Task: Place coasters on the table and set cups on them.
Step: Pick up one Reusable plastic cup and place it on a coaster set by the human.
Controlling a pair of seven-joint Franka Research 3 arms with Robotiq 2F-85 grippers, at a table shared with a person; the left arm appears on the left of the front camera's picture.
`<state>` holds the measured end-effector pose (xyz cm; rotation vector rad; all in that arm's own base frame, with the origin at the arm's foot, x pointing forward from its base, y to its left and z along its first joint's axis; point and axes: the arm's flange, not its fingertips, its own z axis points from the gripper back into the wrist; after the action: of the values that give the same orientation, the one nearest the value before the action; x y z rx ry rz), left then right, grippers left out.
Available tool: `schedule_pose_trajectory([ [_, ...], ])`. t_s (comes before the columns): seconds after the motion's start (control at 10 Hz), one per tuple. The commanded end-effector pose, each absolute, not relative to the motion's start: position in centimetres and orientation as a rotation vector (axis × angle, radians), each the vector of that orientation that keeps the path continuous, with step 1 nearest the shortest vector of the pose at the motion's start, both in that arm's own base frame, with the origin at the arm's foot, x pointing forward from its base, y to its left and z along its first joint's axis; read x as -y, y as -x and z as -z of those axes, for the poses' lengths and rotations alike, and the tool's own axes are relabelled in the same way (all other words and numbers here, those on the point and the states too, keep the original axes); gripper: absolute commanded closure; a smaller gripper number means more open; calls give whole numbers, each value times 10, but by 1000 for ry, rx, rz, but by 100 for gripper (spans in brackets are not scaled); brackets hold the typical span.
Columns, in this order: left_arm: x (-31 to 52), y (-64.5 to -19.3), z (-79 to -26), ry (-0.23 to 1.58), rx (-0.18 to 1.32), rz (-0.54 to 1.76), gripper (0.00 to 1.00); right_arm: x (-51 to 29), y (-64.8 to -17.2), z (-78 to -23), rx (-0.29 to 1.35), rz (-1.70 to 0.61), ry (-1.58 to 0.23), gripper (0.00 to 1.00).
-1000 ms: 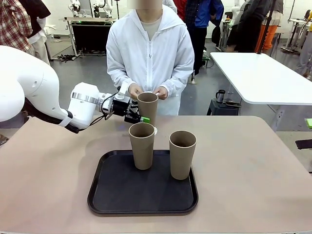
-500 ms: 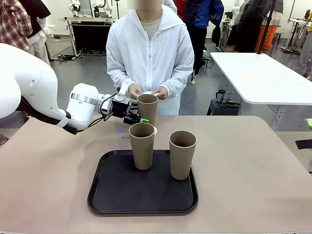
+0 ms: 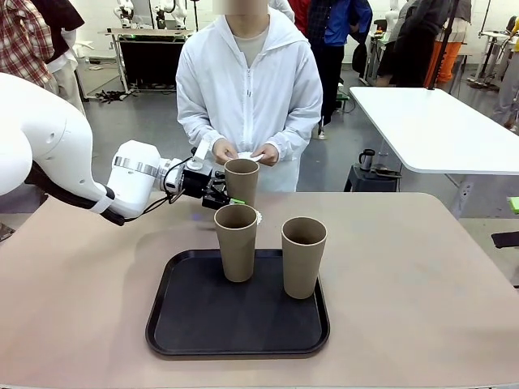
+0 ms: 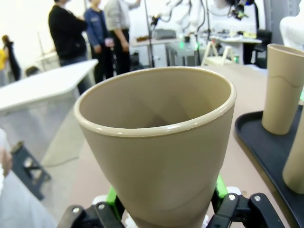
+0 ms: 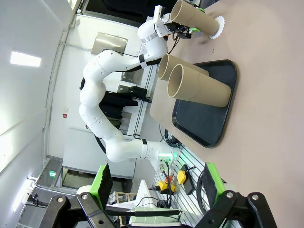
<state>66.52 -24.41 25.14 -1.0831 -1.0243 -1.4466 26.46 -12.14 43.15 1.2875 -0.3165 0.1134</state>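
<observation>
The left claw [image 3: 220,197] is clamped low on a tan cup [image 3: 242,180], green pads on either side of its base in the left wrist view. The front view half hides the coaster [image 5: 217,27] behind a tray cup [image 3: 236,241]. The right wrist view shows it under the gripped cup. Right of the claw, another cup [image 3: 303,256] shares the black tray [image 3: 186,324]. The right claw [image 5: 156,175] gapes, holding nothing.

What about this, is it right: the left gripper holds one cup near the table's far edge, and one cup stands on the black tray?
Not quite. Two cups stand on the black tray, not one; the front view shows both. The left gripper does hold a third cup near the table's far edge.
</observation>
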Motion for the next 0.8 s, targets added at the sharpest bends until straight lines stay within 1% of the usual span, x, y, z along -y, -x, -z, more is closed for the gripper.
schedule_pose_trajectory([
  [0.0,241,-666,-250,1111,1031,1428,15,123,-266,-431,325,-125,-1299,0],
  [0.7,239,-664,-247,1141,1041,1443,15,123,-266,-431,325,-125,-1299,0],
])
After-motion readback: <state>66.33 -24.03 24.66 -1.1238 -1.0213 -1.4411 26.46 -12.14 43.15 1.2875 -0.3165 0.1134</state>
